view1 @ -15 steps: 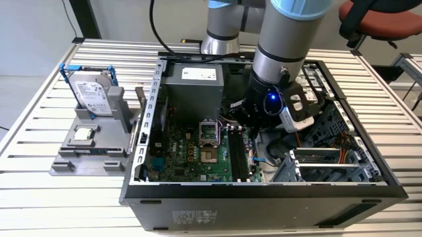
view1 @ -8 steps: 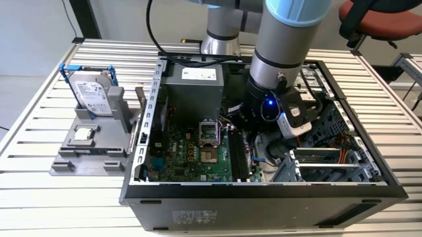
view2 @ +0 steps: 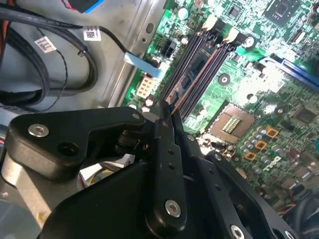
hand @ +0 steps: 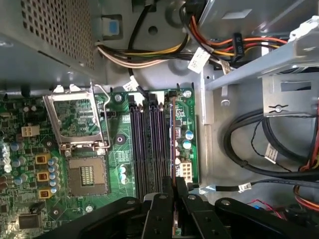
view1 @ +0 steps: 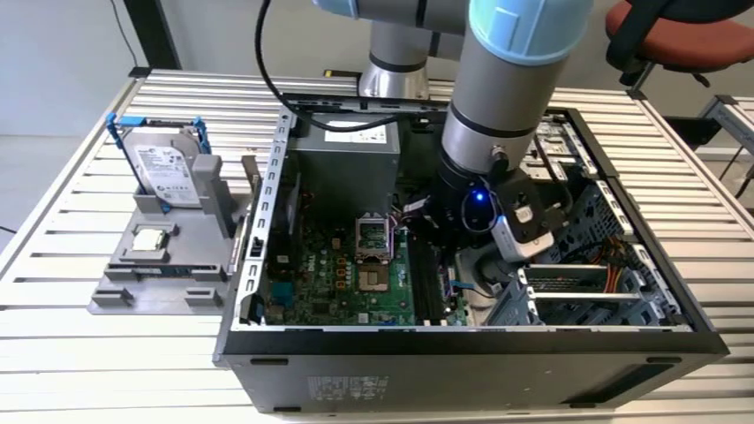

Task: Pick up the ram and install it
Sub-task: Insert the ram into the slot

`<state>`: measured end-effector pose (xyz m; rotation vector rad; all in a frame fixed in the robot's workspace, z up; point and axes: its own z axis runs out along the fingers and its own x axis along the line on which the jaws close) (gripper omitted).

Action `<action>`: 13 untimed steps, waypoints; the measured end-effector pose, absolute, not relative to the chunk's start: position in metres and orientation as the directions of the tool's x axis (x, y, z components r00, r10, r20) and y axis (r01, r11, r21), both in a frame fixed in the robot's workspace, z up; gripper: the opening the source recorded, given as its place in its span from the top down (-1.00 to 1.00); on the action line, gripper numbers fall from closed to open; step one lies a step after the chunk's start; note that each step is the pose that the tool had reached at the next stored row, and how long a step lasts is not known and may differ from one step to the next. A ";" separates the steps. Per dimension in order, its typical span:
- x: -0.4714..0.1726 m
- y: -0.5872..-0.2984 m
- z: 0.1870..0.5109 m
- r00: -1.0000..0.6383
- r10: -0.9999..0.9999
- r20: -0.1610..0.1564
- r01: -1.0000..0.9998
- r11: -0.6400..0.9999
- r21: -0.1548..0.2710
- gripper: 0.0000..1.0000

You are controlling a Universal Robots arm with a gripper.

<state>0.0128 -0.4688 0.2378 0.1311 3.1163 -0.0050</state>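
Note:
The ram (hand: pixel 173 134) is a thin dark board seen edge-on, and my gripper (hand: pixel 174 185) is shut on its middle. It lies in line with the long black slots (hand: pixel 147 144) of the green motherboard (hand: pixel 114 154), over the slot closest to the board's edge. Whether it rests in that slot I cannot tell. In the second wrist view the ram (view2: pixel 195 67) runs from my gripper (view2: pixel 167 110) along the slots (view2: pixel 209 64). In the exterior view my arm's wrist (view1: pixel 471 208) reaches down into the open computer case (view1: pixel 471 340), above the motherboard (view1: pixel 342 274).
A silver hard drive in a blue frame (view1: pixel 165 168) stands on a grey holder (view1: pixel 159 265) at the exterior view's left. Beside the slots are the open processor socket (hand: pixel 87 174), bundled power cables (hand: pixel 149 52), black cables (hand: pixel 259 144) and a metal drive cage (view1: pixel 589 283).

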 end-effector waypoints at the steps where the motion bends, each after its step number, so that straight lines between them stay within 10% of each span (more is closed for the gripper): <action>1: 0.012 -0.469 0.237 -0.997 0.080 -0.023 0.080 0.997 -0.002 1.00; 13: 0.007 -0.476 0.227 -0.998 0.067 -0.022 0.067 0.998 -0.003 1.00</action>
